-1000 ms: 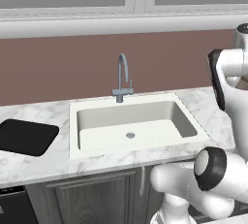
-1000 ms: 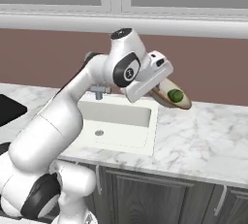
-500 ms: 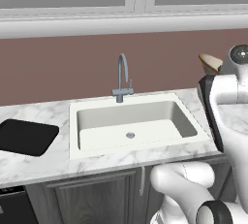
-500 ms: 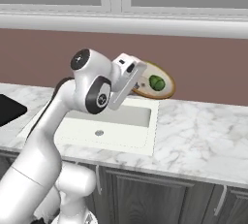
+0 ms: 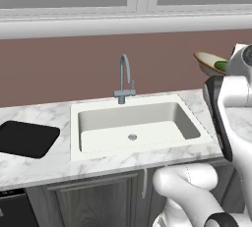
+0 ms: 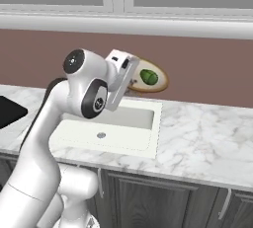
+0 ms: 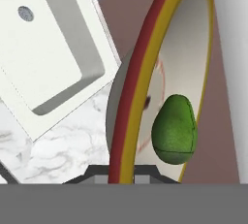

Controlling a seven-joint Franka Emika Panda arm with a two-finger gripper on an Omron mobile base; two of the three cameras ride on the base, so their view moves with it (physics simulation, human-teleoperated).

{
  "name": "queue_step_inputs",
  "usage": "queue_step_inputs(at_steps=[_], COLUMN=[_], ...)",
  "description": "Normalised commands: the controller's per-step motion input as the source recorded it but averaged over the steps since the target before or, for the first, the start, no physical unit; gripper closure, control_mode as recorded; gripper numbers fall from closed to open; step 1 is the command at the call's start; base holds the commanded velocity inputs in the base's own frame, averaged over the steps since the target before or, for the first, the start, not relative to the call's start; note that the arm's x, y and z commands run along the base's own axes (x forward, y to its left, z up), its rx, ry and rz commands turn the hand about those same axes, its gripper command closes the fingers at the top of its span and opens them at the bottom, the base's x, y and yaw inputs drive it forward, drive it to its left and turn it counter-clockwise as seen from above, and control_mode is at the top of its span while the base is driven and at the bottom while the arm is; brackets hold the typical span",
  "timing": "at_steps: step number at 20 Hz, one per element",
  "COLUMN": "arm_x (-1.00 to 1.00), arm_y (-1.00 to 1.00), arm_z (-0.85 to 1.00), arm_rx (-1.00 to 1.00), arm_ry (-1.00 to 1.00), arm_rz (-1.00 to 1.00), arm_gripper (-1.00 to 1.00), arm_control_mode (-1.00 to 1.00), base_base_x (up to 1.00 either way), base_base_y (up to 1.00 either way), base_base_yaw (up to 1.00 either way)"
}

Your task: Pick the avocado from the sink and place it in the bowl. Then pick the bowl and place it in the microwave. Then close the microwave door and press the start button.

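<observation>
A: So, which step is in hand now?

B: I think it is the second one. The avocado (image 7: 174,131) lies already inside the bowl (image 6: 148,76), and the end effector (image 7: 121,172) is closed on the bowl's rim and holds it up in the air, tilted, above the desk (image 6: 197,128) just right of the sink (image 5: 133,125).

A: Going from left to right, what else is there?

B: A black cooktop (image 5: 24,138) at the far left, then the empty sink with its drain (image 5: 132,136) and the grey faucet (image 5: 124,78) behind it, then bare marble. Above them runs the brown wall with a window.

A: What does the next move call for?

B: The bowl must go to the microwave, which I cannot find in these views, so the base probably has to turn or drive. The bowl leans much, so the avocado could roll out; I would level it first.

A: Does something stand in the way?

B: Near the bowl, only the faucet and the wall behind.
</observation>
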Motion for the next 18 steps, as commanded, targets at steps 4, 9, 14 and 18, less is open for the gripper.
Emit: queue_step_inputs(at_steps=[4,9,14,18], arm_x=[-0.11,0.00,0.00,0.00], arm_y=[0.22,0.15,0.25,0.26], arm_z=[0.21,-0.09,-0.07,0.00], arm_rx=[-0.04,0.00,-0.07,-0.14], arm_ry=[0.02,-0.04,-0.16,-0.11], arm_rz=[0.15,0.07,0.08,0.11], arm_gripper=[1.00,1.00,1.00,1.00], arm_control_mode=[-1.00,-1.00,-1.00,-1.00], base_base_x=[0.00,0.00,0.00,0.00], base_base_y=[0.00,0.00,0.00,0.00], base_base_yaw=[0.00,0.00,0.00,0.00])
